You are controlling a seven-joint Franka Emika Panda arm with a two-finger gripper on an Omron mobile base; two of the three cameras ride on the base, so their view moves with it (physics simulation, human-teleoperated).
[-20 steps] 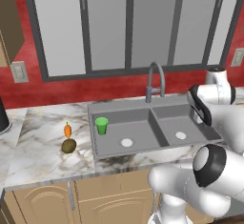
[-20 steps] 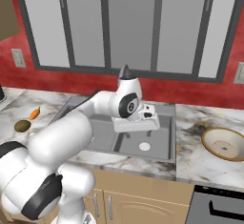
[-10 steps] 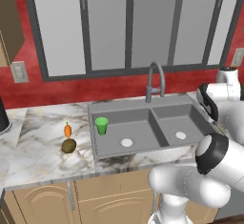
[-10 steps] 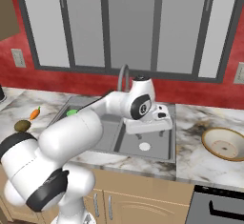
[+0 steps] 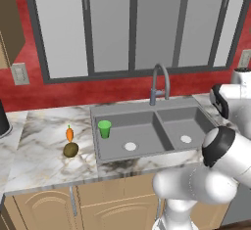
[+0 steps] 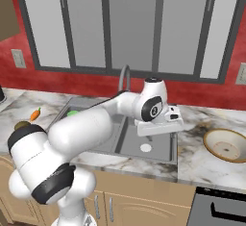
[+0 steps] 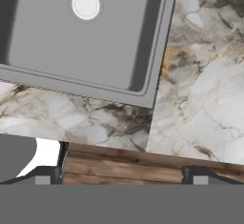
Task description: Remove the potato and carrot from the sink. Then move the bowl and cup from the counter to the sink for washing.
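Hand point(image 7: 121, 173) spread wide, holding nothing, over the sink's point(image 7: 90, 37) right basin edge. Cup point(image 5: 104, 128) sits in the left basin, mostly hidden behind the arm from the right. Bowl point(image 6: 226, 145), potato point(image 5: 70, 149) and carrot point(image 5: 69, 134) on the counter point(image 5: 44, 160).

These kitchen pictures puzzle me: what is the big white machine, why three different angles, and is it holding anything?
It is a white robot arm on a driving base, drawn by a computer. Two pictures come from cameras on the base, behind the arm to its left and right. The third comes from a camera on the hand, looking down past its pincer, which is open and holds nothing.

In the left view, a potato and a carrot lie on the marble counter left of the grey sink, and a green cup stands in the sink's left basin. In the right view, a tan bowl sits on the counter right of the sink, past the hand.
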